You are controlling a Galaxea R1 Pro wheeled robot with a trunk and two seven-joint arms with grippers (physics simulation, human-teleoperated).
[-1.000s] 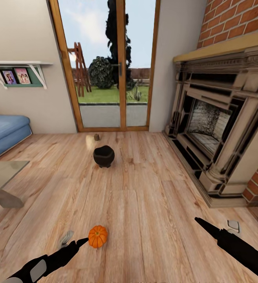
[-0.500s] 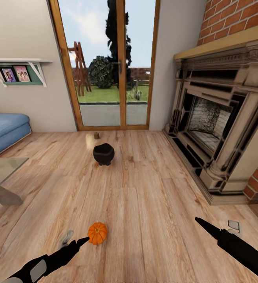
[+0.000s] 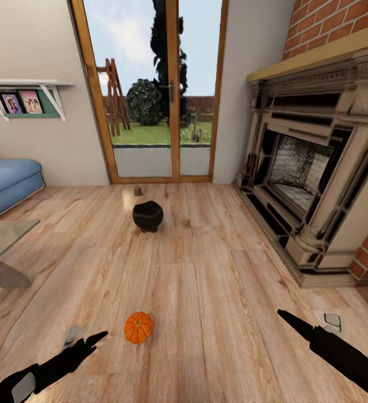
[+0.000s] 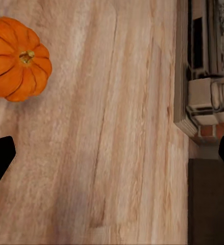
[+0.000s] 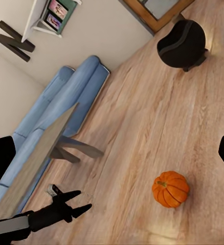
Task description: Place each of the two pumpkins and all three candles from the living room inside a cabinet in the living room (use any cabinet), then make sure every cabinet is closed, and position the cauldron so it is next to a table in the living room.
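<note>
While on floor, pumpkin [image 3: 138, 327] sits near left end effector [image 3: 88, 342], apart.

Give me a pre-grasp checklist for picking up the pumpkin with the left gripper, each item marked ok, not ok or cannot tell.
1. Pumpkin upright on the bare floor, stem up: ok.
2. Left gripper open: ok; in the left wrist view its fingers sit wide apart.
3. Left gripper centred on the pumpkin: not ok; it sits off to one side, apart from it.
4. Space around the pumpkin free of other things: ok; the cauldron stands well beyond it.
5. Right gripper out of the way: ok; it hovers far off near the fireplace.
6. Cabinet ready to receive it: cannot tell.
</note>
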